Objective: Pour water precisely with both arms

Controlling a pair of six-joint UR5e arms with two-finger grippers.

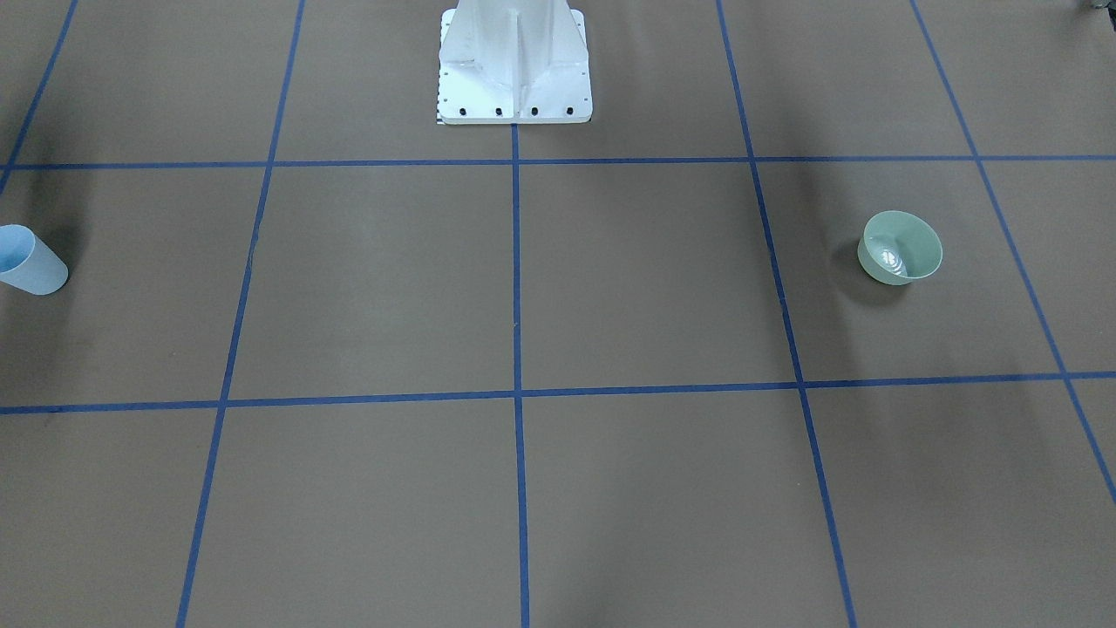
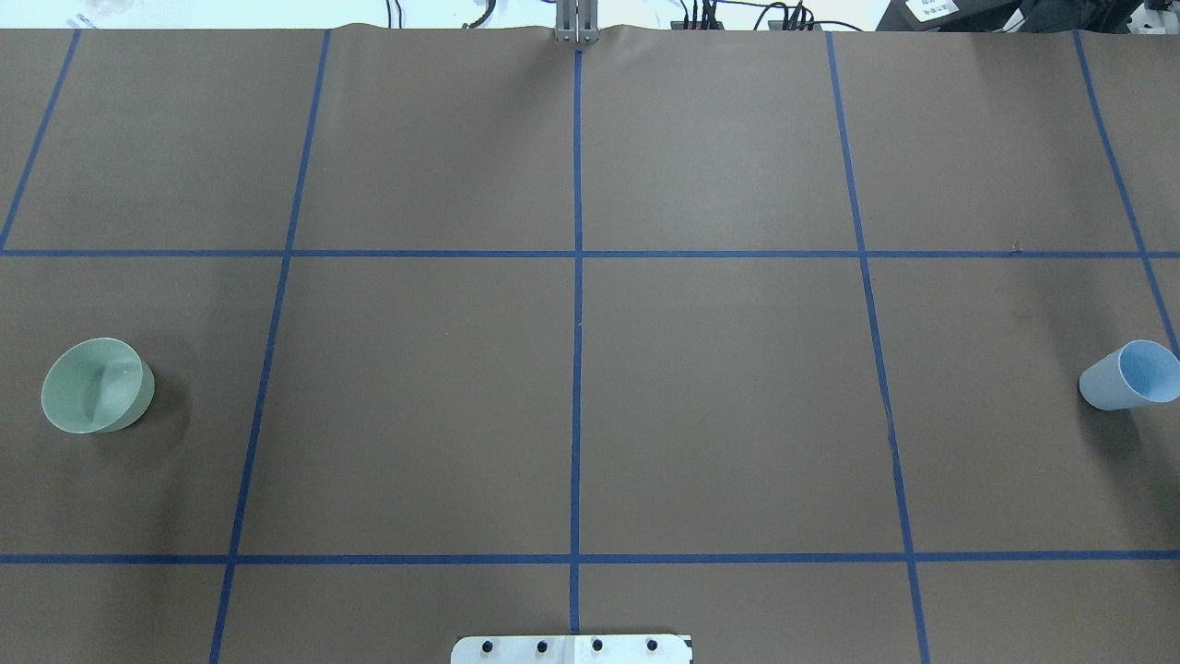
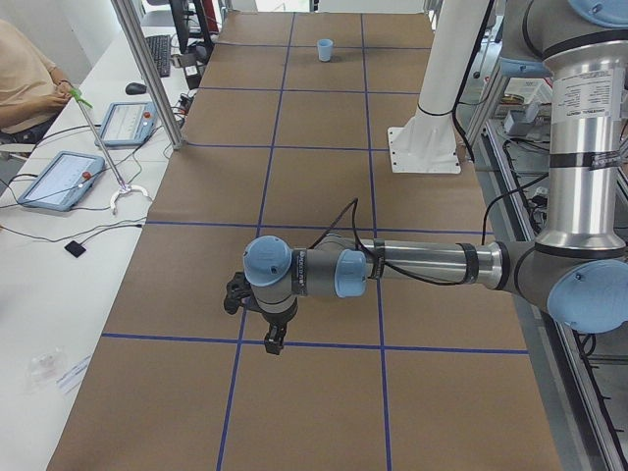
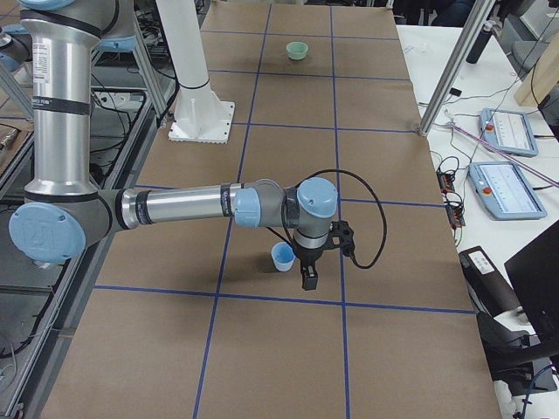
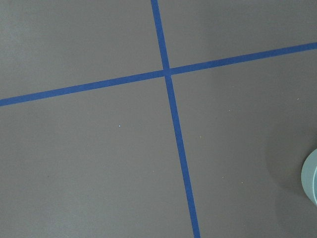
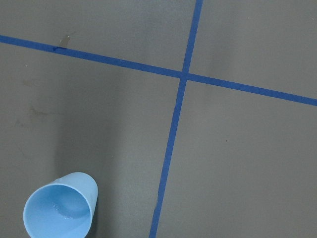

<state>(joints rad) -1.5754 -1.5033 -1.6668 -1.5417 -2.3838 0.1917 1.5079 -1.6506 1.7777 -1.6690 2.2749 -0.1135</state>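
Observation:
A pale green bowl (image 1: 901,249) stands on the brown table at the robot's left end; it also shows in the overhead view (image 2: 97,385), and its rim shows at the left wrist view's edge (image 5: 311,178). Faint glints of water (image 1: 889,259) shine in its bottom. A light blue cup (image 2: 1129,375) stands upright at the robot's right end, with faint glints in its bottom (image 6: 64,210). My left gripper (image 3: 274,340) hangs over the table, and the arm hides the bowl there. My right gripper (image 4: 308,278) hangs just beside the cup (image 4: 283,257). I cannot tell whether either is open or shut.
The white bolted pedestal (image 1: 514,70) stands at the table's middle near the robot. Blue tape lines (image 2: 577,369) grid the brown cover. Side benches hold tablets (image 3: 61,180) and cables, and a person (image 3: 25,78) sits by the left-hand bench.

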